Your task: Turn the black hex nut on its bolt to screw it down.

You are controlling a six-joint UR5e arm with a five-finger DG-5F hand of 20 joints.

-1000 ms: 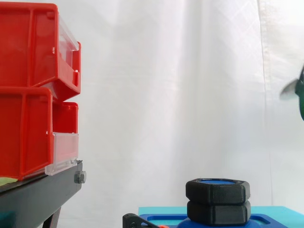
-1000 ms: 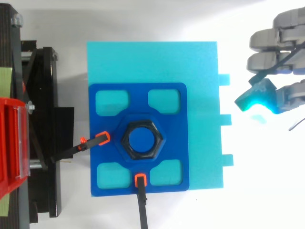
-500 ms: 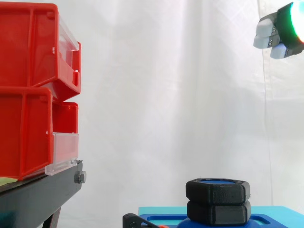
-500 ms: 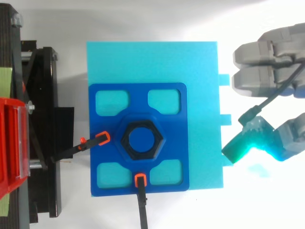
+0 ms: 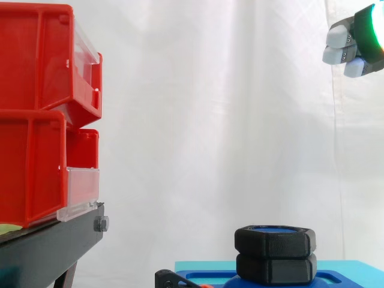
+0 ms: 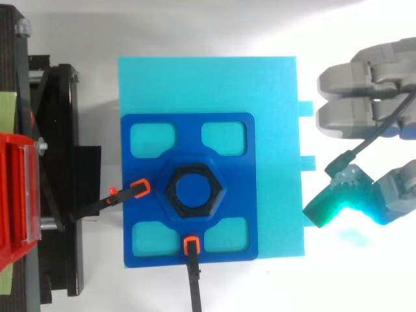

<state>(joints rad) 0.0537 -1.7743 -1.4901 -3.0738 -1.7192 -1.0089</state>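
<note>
Where the black stand (image 6: 65, 169) comes in at nine o'clock, red bins (image 5: 36, 114) sit stacked on it.
Cyan plate (image 6: 273, 97): lies flat at centre.
Blue fixture (image 6: 188, 130): on the plate, toward its seven o'clock corner.
Hand (image 6: 361, 97): at three o'clock by the plate's edge, high above it from the side; fingers straight, green-glowing thumb spread apart, nothing held.
Black hex nut (image 5: 275, 241): at the fixture's middle on its blue bolt (image 6: 194, 190), well apart from the hand.
Orange-tipped clamps (image 6: 142, 188): at the nut's nine and six o'clock.
</note>
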